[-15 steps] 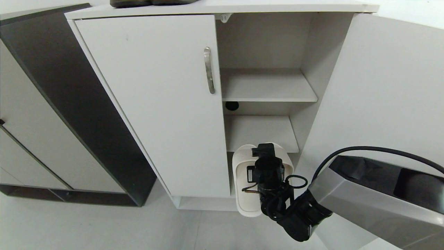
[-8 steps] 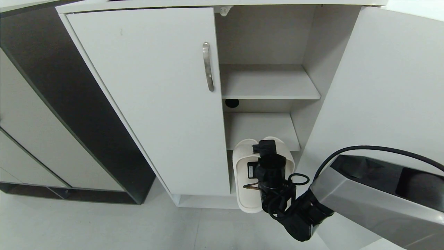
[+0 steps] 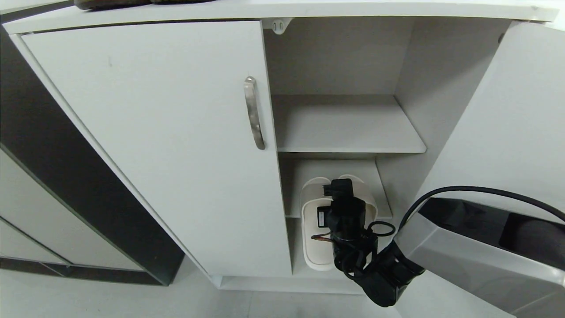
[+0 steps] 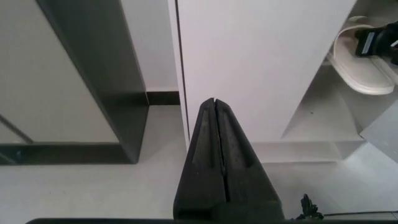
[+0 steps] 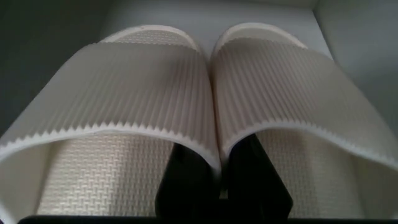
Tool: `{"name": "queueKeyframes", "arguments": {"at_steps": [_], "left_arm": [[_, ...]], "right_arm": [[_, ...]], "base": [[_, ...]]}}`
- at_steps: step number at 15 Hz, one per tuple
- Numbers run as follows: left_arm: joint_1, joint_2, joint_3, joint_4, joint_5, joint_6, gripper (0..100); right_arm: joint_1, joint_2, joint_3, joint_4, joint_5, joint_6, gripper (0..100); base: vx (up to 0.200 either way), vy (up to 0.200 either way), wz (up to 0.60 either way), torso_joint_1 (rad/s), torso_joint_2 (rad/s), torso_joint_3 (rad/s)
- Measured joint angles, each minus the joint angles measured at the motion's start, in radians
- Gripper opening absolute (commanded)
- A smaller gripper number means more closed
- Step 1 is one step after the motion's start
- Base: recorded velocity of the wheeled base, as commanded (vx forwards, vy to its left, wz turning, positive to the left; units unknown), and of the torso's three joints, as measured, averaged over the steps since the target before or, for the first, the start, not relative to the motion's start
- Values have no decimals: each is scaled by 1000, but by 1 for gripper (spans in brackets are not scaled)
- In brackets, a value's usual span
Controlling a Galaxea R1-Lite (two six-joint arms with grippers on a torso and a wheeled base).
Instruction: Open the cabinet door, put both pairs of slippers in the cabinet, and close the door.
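Note:
A pair of cream ribbed slippers (image 3: 314,229) hangs in my right gripper (image 3: 339,191), which is shut on the two inner strap edges. In the right wrist view, the slippers (image 5: 143,93) lie side by side with the dark fingers (image 5: 186,180) pinching them between the straps. Their toes are inside the cabinet's open right half, at the lower shelf (image 3: 384,207); the heels stick out toward me. A dark pair of slippers (image 3: 114,3) lies on the cabinet top. My left gripper (image 4: 214,106) is shut and empty, low by the closed door, with the cream slippers (image 4: 364,62) farther off.
The right cabinet door (image 3: 521,123) stands swung open beside my right arm. The left door (image 3: 167,145) with its metal handle (image 3: 254,112) is shut. The upper shelf (image 3: 344,128) is bare. A dark grey panel (image 3: 66,176) of neighbouring furniture stands at left.
The head camera has shifted closer to the cabinet. My right gripper has carried the cream slippers deeper into the open compartment.

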Motion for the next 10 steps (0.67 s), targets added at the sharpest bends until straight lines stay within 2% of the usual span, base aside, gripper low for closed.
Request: {"name": "queueKeyframes", "arguments": {"at_steps": [6, 10], "left_arm": [[0, 0, 0, 0, 0, 0, 0], [-1, 0, 0, 0, 0, -2, 0]], "right_arm": [[-14, 18, -19, -4, 6, 4, 0], [-37, 50, -103, 17, 10, 4, 0]], "base": [[0, 0, 0, 0, 0, 0], [0, 0, 0, 0, 0, 0]]}}
